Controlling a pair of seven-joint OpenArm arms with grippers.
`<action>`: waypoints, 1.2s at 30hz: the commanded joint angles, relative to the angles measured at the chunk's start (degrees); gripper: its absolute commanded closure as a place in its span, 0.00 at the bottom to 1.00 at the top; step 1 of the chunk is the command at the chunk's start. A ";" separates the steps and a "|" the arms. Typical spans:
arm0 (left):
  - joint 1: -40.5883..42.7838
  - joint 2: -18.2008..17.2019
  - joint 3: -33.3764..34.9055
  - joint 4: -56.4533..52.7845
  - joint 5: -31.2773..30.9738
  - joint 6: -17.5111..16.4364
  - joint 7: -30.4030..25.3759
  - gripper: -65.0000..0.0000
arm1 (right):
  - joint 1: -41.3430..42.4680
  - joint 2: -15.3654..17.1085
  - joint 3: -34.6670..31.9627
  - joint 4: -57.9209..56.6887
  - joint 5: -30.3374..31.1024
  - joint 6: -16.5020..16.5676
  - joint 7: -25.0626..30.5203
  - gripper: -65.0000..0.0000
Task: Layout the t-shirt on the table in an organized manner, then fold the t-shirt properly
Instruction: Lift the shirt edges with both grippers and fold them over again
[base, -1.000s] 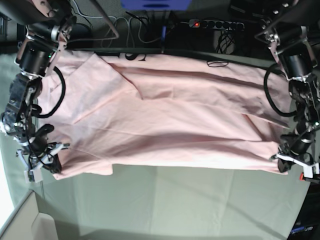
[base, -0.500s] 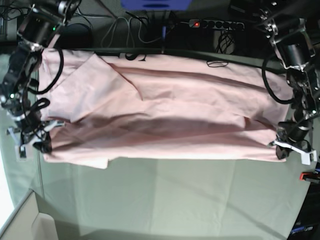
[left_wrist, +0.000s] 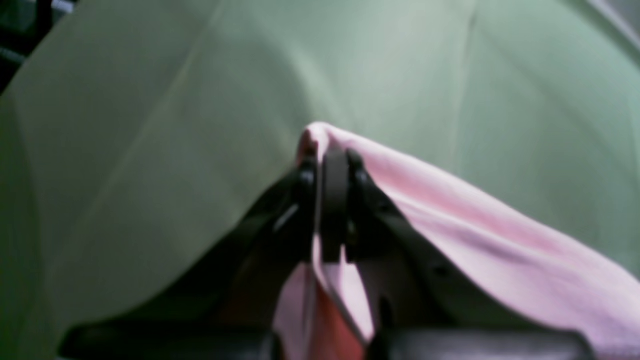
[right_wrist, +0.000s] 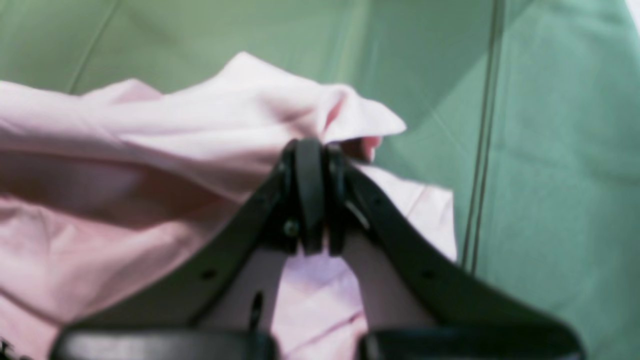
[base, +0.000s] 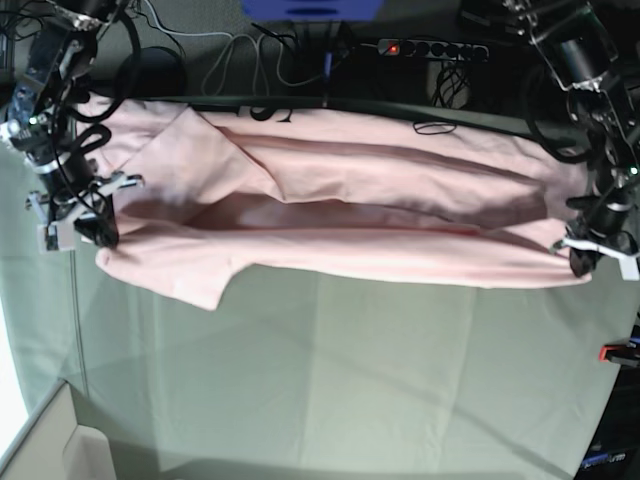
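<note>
**Near edge of the t-shirt carried toward the far side**

Both arms have drawn the near edge of the t-shirt (base: 340, 200) away from the camera since the earlier base pictures: that edge then lay well down the table (base: 330, 380), and it now hangs lifted over the middle of the garment, with more bare green cloth showing in front. A short sleeve or corner droops below the lifted edge near the right arm.

The left tool (base: 590, 255) is clamped on one end of that edge, jaws together with pink cloth squeezed between them, as its wrist view shows (left_wrist: 332, 165). The right tool (base: 85, 225) is likewise shut on the other end, with a bunched corner standing above the jaws (right_wrist: 312, 160).

The t-shirt lies across the far half of the table, its long axis running side to side in the base view, from one tool to the other. Black lettering peeks out at the far edge, so the printed side seems to face down or away there; which end is the neck I cannot tell.

The cloth looks light, soft and limp. It sags between the two grips and creases easily, so it will likely fold wherever tension drops. Holding it at the two end corners of one edge, kept taut, seems the soundest hold for laying a straight fold.
</note>
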 joint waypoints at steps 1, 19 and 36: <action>-0.59 -0.73 -0.19 1.04 -0.97 -0.13 -1.78 1.00 | -0.05 0.52 0.18 0.99 1.26 -0.07 1.57 1.00; 5.56 -0.47 -0.72 1.66 -1.06 -0.22 -1.51 1.00 | -6.29 0.78 5.54 0.99 3.46 -0.07 1.57 1.00; 8.64 0.67 -7.58 1.30 -1.06 -0.31 -1.51 1.00 | -11.30 -0.89 0.71 0.81 3.37 -0.07 1.57 1.00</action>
